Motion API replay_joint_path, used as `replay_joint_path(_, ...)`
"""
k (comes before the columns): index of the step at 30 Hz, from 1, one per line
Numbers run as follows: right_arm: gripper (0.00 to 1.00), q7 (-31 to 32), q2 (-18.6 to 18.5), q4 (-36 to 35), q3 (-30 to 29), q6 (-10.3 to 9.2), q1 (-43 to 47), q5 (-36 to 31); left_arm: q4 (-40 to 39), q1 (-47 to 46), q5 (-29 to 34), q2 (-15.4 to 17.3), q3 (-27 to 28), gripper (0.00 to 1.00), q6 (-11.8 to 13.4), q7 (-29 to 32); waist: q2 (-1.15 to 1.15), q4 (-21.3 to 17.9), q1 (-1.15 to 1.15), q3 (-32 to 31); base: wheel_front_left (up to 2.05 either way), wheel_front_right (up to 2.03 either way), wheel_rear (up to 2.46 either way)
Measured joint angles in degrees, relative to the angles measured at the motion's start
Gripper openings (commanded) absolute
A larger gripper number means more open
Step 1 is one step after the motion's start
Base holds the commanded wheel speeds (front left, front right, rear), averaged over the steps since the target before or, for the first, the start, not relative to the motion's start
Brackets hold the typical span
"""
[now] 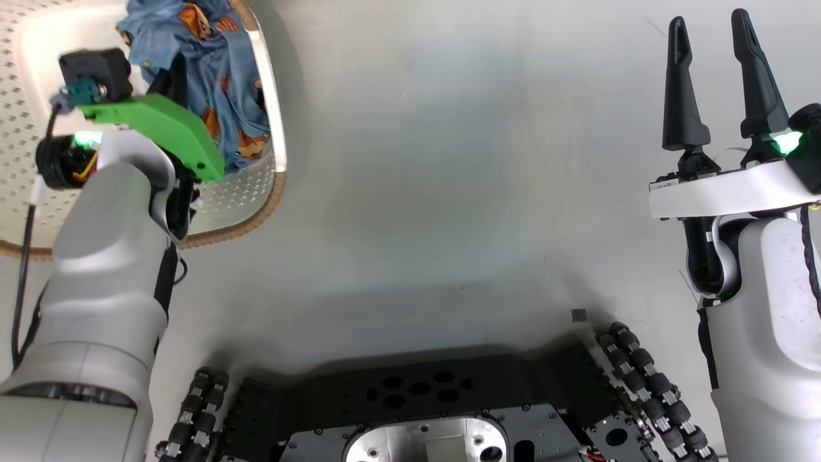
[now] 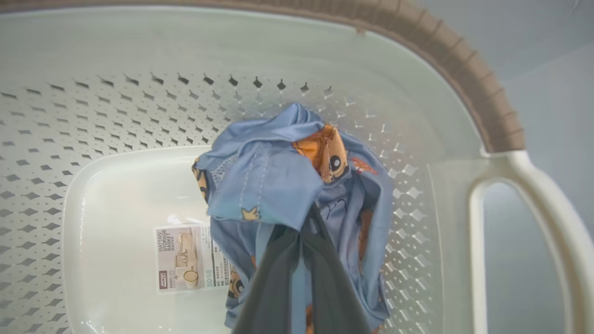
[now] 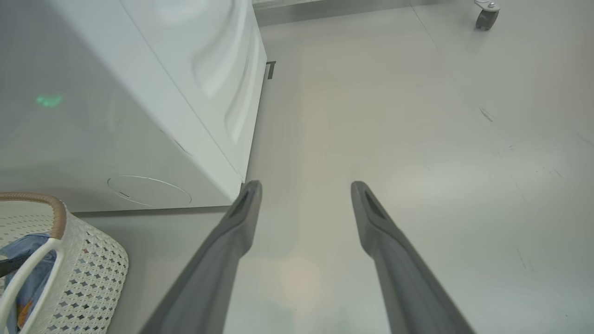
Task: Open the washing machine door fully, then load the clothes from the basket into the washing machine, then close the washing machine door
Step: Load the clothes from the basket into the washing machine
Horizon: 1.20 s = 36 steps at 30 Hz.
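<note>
one bunch of the clothes (image 2: 278, 185) sits in the basket (image 2: 139, 116), left gripper (image 2: 308, 222) clamped shut on it, right gripper (image 3: 306, 185) spread wide and empty: loading step, which next calls for a lift toward the washing machine (image 3: 139, 93).

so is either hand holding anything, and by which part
The left hand is shut on the clothes, pinching a fold of blue fabric near the middle of the bunch, inside the basket. The right hand is open, holding nothing.
</note>
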Motion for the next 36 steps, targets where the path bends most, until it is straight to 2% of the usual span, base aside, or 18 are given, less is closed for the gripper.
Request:
replay_joint_path(14, 1.0, 0.0, -0.86, 3.38, 0.62, 0.0, 0.12, 0.02, -2.21, 7.06, -4.01, -1.02, -2.96, 0.0, 0.0, -4.37, 0.0, 2.35, 0.0, -8.7, 0.0, 0.0, 0.0)
replay_joint_path(25, 1.0, 0.0, -1.94, 5.57, 0.55, 0.0, 1.61, 0.59, -6.31, 12.68, -6.49, 0.41, -2.83, 0.0, 0.0, -5.03, 0.0, 3.87, 0.0, -16.69, 0.0, 0.0, 0.0)
replay_joint_path(36, 1.0, 0.0, -2.03, 7.23, 0.53, 0.0, 4.95, 1.53, -17.01, 17.91, -6.39, 1.77, 1.09, 0.0, 0.0, -5.04, 0.0, 4.91, 0.0, -25.56, 0.0, 0.0, 0.0)
